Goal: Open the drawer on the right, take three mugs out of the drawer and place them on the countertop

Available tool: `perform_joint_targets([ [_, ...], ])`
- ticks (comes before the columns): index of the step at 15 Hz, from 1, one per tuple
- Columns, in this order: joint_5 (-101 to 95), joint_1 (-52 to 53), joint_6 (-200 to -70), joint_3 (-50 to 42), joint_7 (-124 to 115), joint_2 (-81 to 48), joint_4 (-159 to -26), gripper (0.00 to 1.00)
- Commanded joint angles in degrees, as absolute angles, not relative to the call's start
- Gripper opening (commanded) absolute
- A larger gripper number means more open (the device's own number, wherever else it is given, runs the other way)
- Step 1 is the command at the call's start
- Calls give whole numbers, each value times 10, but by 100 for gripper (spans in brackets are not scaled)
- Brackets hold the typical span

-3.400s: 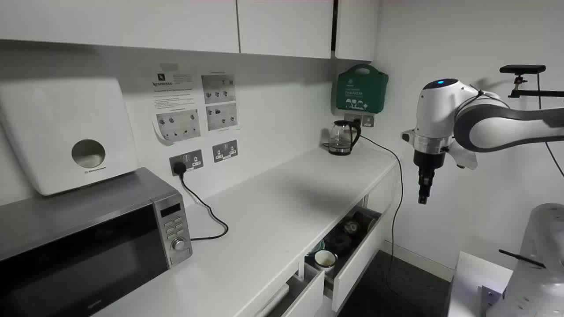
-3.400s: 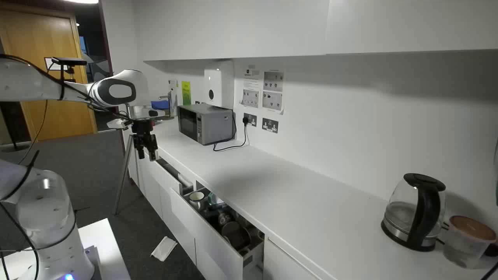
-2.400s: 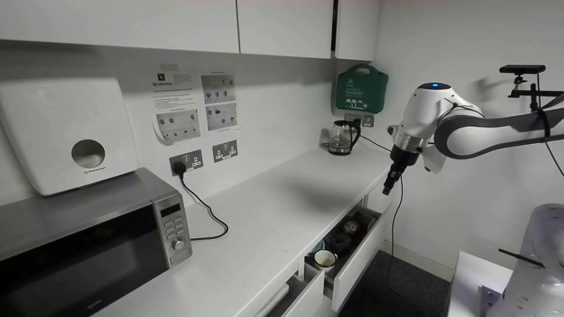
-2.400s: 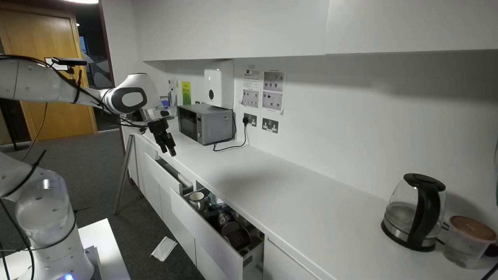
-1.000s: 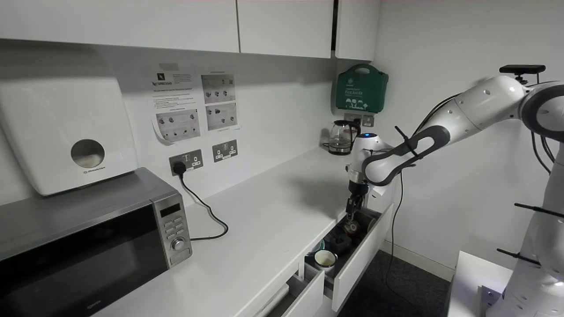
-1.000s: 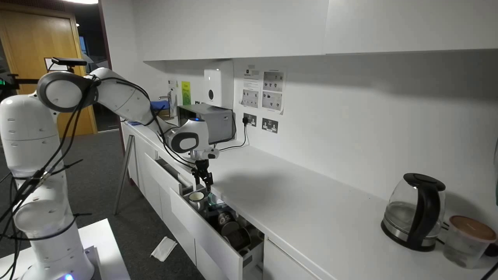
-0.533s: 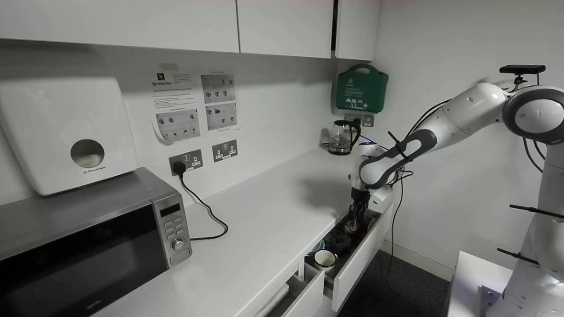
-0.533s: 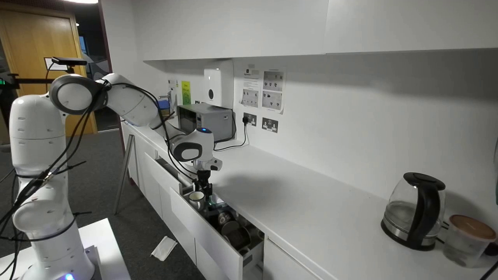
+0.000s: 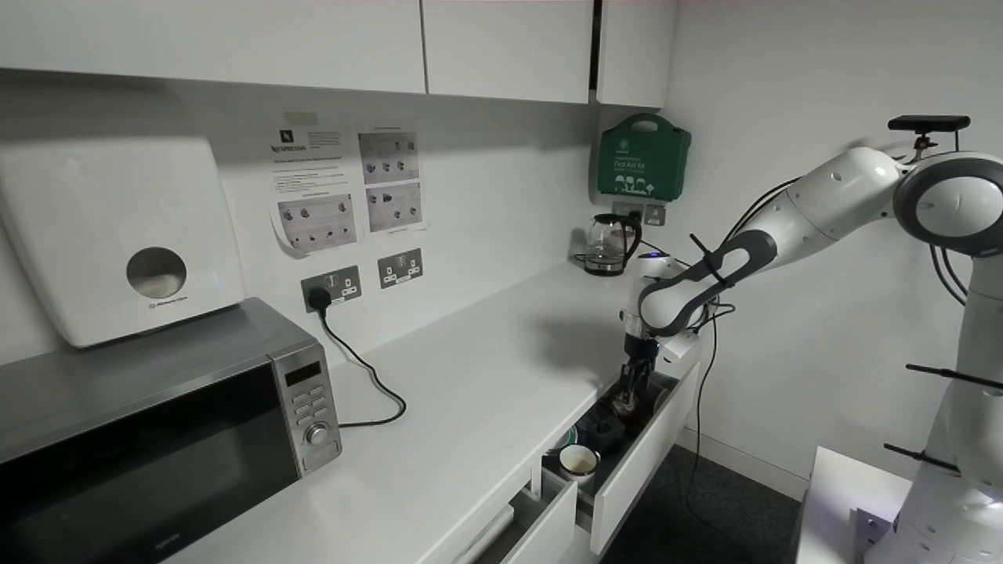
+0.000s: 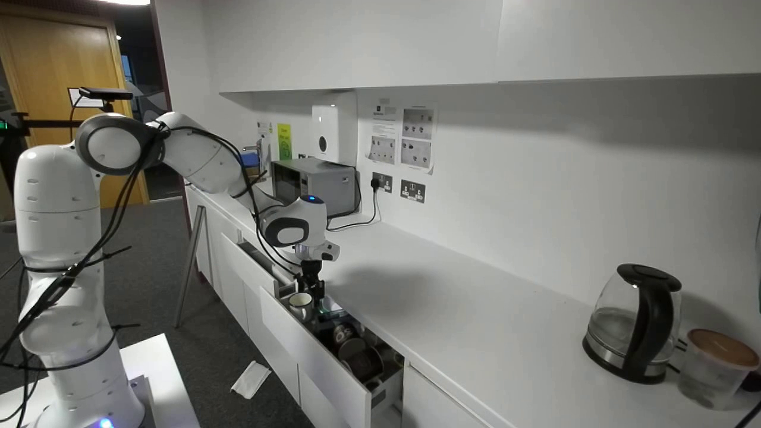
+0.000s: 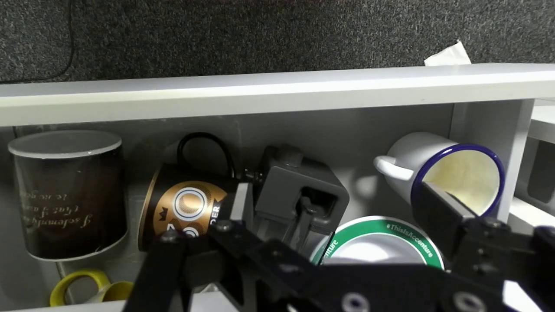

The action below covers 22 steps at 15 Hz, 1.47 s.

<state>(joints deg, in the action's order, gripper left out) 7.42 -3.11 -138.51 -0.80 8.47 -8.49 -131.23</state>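
- Near left, in an exterior view: the microwave (image 9: 180,415), standing on the countertop (image 9: 470,368).
- Right of it, below the front edge: a neighbouring drawer (image 9: 552,526), partly pulled out.
- Next beyond: the drawer (image 9: 642,466), standing pulled out, contents as follows.
- Near end of the drawer: a white mug (image 9: 578,462), upright, inside; the wrist view shows its rim is blue.
- Just beside it, towards the countertop: a green-rimmed dish (image 11: 373,226), partly covered from view.
- Further along: a dark grey device (image 11: 288,188), then a black mug (image 11: 184,203) with a copper-coloured badge, lying on its side.
- Over the drawer, between its ends: the gripper (image 11: 338,195), pointing down in both exterior views. Its fingers (image 11: 435,216) stand wide apart. Whether they touch anything cannot be told.
- Far end of the drawer: a dark mug (image 11: 69,199) bearing lettering; near it, towards the countertop, a yellow mug (image 11: 117,291), handle and part of the body visible.
- Far end of the countertop: a kettle (image 9: 605,249), upright.
- Far wall: a green first-aid case (image 9: 644,157).
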Motion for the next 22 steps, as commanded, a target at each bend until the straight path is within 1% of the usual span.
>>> perform_joint_targets([
  [1,74,-31,-1383,-8,84,-85,-1311,100],
  [22,98,-32,-1397,-2,97,-87,-1317,100],
])
